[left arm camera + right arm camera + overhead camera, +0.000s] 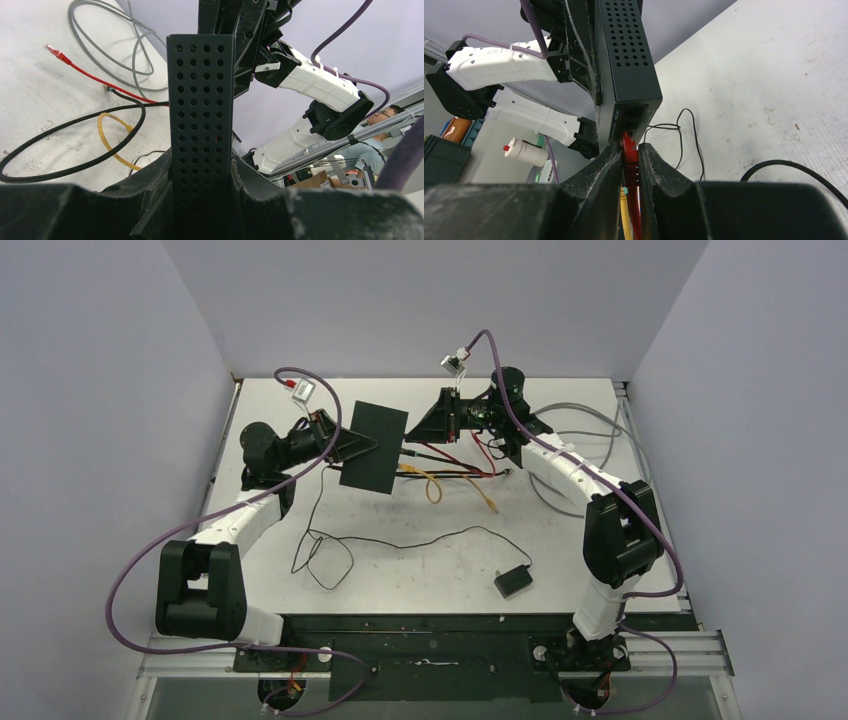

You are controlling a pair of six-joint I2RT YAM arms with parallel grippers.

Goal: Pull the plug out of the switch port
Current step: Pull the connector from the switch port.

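Note:
The switch (pixel 374 447), a flat black box, is held off the table broad face up, its perforated side facing the left wrist view (pixel 201 100). My left gripper (pixel 348 445) is shut on its left end, fingers on both faces (pixel 201 175). My right gripper (pixel 414 438) is at the switch's right edge, shut on the red plug (pixel 629 150), which sits in a port of the switch (pixel 624 65). The red cable runs down between the right fingers (pixel 610 165), with a yellow cable (pixel 624 212) beside it.
Red, yellow and black cables (pixel 450 465) trail on the table right of the switch. A grey cable loop (pixel 590 430) lies at the back right. A small black adapter block (pixel 513 582) with a thin black cord (pixel 400 543) lies in front.

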